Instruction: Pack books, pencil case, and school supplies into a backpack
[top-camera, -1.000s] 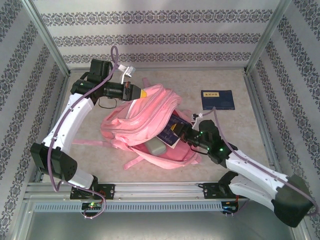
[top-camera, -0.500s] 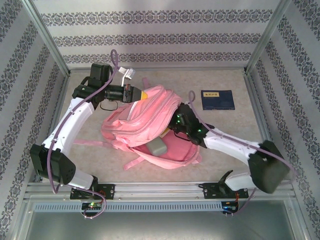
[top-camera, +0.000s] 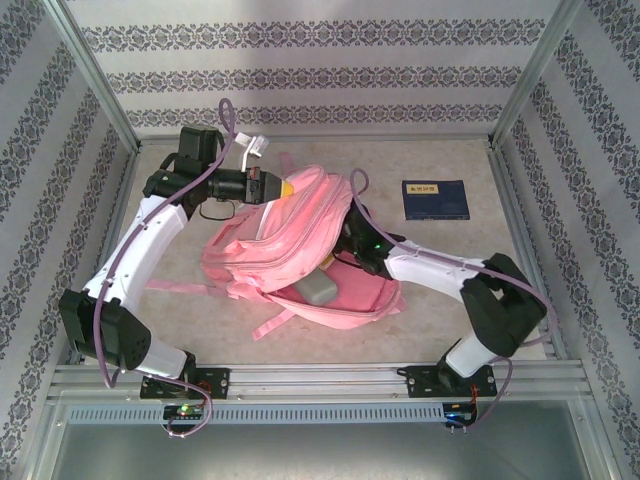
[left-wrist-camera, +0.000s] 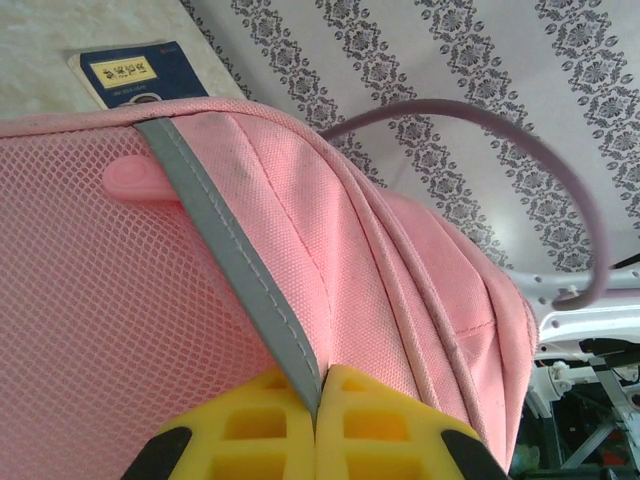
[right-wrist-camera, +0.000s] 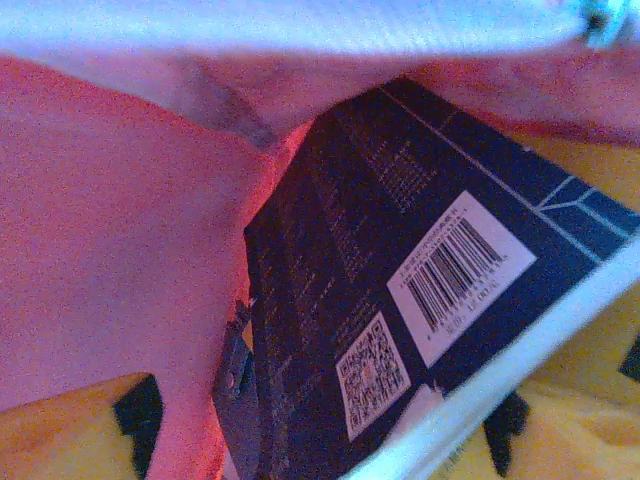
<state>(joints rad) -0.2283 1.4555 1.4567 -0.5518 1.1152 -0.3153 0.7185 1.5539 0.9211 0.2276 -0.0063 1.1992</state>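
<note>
— So, the right claw (right-wrist-camera: 320, 440), how does it stand?

— Its yellow fingers (right-wrist-camera: 50, 440) are wide apart, so the jaws are open. Between them lies a flat dark navy book with a white barcode label (right-wrist-camera: 340, 260). Whether the pads touch it, I cannot tell, but it does not look clamped. Around the book is the inside of the large pink fabric backpack (top-camera: 290, 235). Seen from above, the right arm (top-camera: 430, 268) reaches into the mouth of the bag from the right side.

— And the left claw (left-wrist-camera: 318, 390)?

— Closed tight. The two yellow tips pinch the thin grey strip (left-wrist-camera: 230, 260) sewn on the backpack, beside the pink mesh panel (left-wrist-camera: 100, 310). From above, this claw grips the far left end of the bag.

— Where are the other things?

— The pale grey-green oblong pencil case (top-camera: 318, 290) lies on the opened pink fabric at the near side of the backpack, close to the right arm. A second dark navy book with a pale label (top-camera: 435, 199) lies flat on the beige table (top-camera: 480, 160) at the far right, well apart from the bag.
</note>
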